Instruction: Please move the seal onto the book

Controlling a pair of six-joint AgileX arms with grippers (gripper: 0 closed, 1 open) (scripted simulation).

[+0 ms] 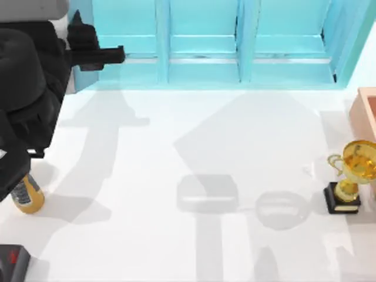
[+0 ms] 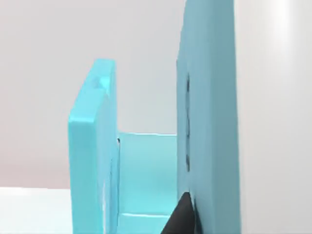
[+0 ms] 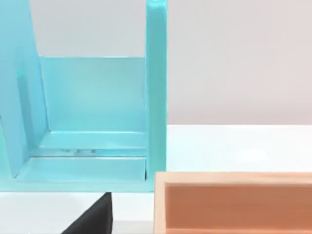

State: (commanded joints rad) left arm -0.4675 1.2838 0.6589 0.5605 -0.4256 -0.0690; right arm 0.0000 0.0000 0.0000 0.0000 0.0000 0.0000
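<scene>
A: Biggest first?

B: White table (image 1: 176, 147), seen from above. Along its far edge, a turquoise shelf (image 1: 202, 70) with upright dividers and open compartments.

A: Then the arms?

B: Left arm (image 1: 26, 88), black and bulky, over the table's left side and reaching toward the shelf. Left gripper (image 1: 114, 56) at the shelf's left end, pointing right. From the left wrist, a dark tip right against a shelf wall. Apart or together: cannot tell.

A: And the right side?

B: Right gripper (image 3: 92, 217), just a dark tip low in the right wrist view, close to a salmon box (image 1: 367, 108) and facing the shelf's end compartment. Apart or together: cannot tell either.

A: The box's place?

B: At the table's right edge, near the shelf's right end, open side up.

A: Smaller things?

B: Gold trophy (image 1: 351, 176) on a black base, upright, at the right, nearer than the box. Amber bottle (image 1: 27, 198) at the left edge, partly under the left arm. A dark object (image 1: 12, 264) with a red mark in the near left corner.

A: The seal and the book?

B: Cannot tell where.
</scene>
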